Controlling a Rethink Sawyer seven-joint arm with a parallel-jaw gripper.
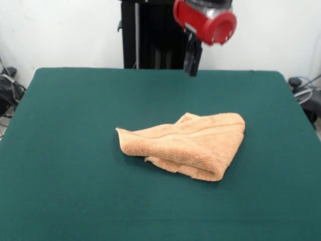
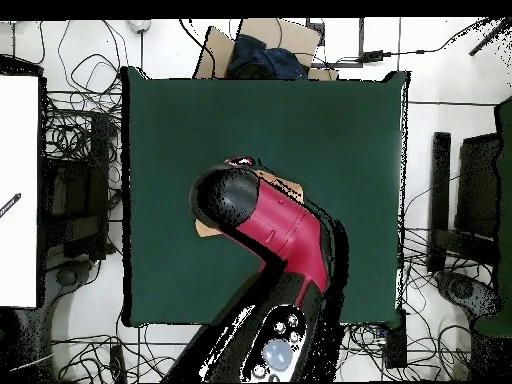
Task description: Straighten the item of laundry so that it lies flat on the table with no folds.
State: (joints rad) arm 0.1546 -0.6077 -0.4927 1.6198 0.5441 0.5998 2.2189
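I see the towel (image 1: 188, 143) lying near the middle of the table (image 1: 65, 165), bunched and folded over on itself rather than flat. In the front view it forms a rough wedge: one corner tapers to a point on the picture's left, the thicker doubled part sits on the right, and a lower layer sticks out beneath the upper one along the near edge. A woven band runs across the upper layer close to its far edge. Green cloth shows on every side of the towel, so it is well clear of all the table's edges.

The gripper (image 1: 192, 63) hangs over the towel, near the middle of the table, raised well above the cloth. I only get a dark, narrow shape below the red wrist housing (image 1: 206, 21), so I cannot tell whether the claw is wide or narrow; it is holding nothing that I can see.

From overhead, the arm (image 2: 275, 230) reaches over the towel and hides most of it; only tan scraps (image 2: 285, 185) show beside the arm's black end. Beyond the table's top edge in that view, something dark blue sits in a cardboard box (image 2: 215, 50).
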